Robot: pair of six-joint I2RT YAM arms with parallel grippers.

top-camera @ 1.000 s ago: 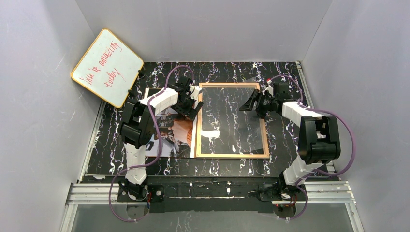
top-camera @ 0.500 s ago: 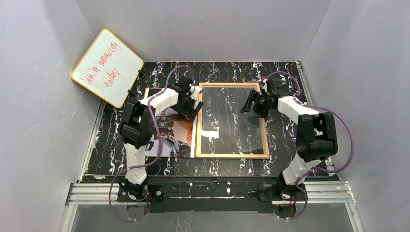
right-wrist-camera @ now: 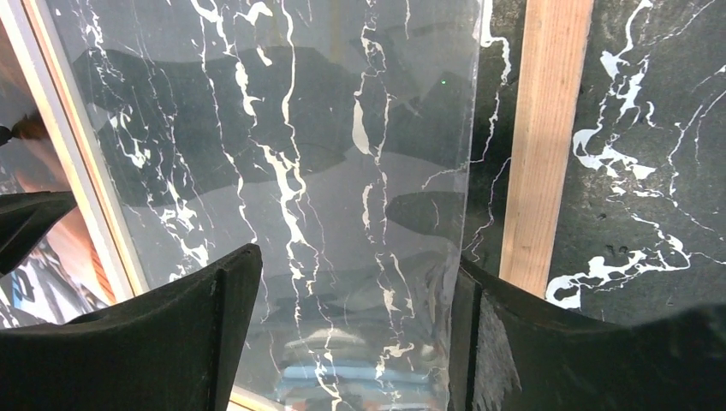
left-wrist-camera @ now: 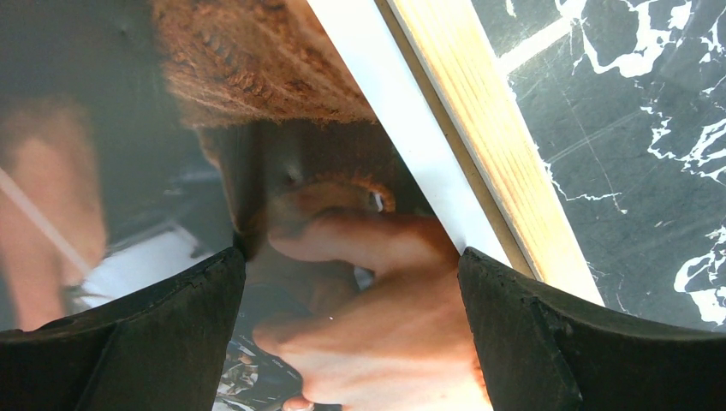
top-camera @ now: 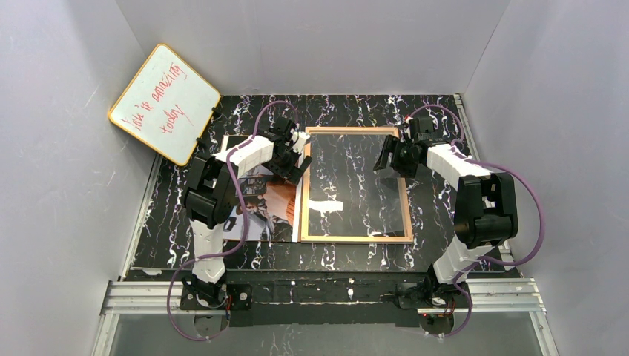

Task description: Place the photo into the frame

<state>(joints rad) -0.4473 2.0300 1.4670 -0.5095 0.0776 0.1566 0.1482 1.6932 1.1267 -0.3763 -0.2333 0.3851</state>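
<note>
Black marble-patterned table (top-camera: 348, 256) is noted, walled in grey. Frame (top-camera: 356, 239) is laid flat at its middle, tan wood side up, long axis running near to far. A clear pane (right-wrist-camera: 342, 171) is seated inside the rails, and the table's pattern is read through it. The pane's right edge is seen just short of the right rail. Whether it is lifted there or lies flat cannot be told through the reflections.

Photo (top-camera: 271, 215) is laid face up directly left of the frame, its long axis parallel to the left rail. Its right edge is set against that rail, touching it or possibly tucked slightly under. A whiteboard (top-camera: 165, 104) is propped at the far left corner, well apart.

Left gripper (top-camera: 291, 172) is hung low over the photo's right margin, toward its far end. Its jaws are spread nearly full and nothing is held. The print is seen between the fingers, with the wooden rail just to the right. Right gripper (top-camera: 387, 159) is held over the frame's far right part, jaws wide, nothing clamped, and only pane is seen between them.

The photo lies directly beneath the left claw and across the frame from the right one, so the left arm is judged nearer. A rightward shift across the sheet's short axis, over the left rail and onto the pane, is judged to be called for. Thin paper lying flat is expected to resist an edge pickup.
</note>
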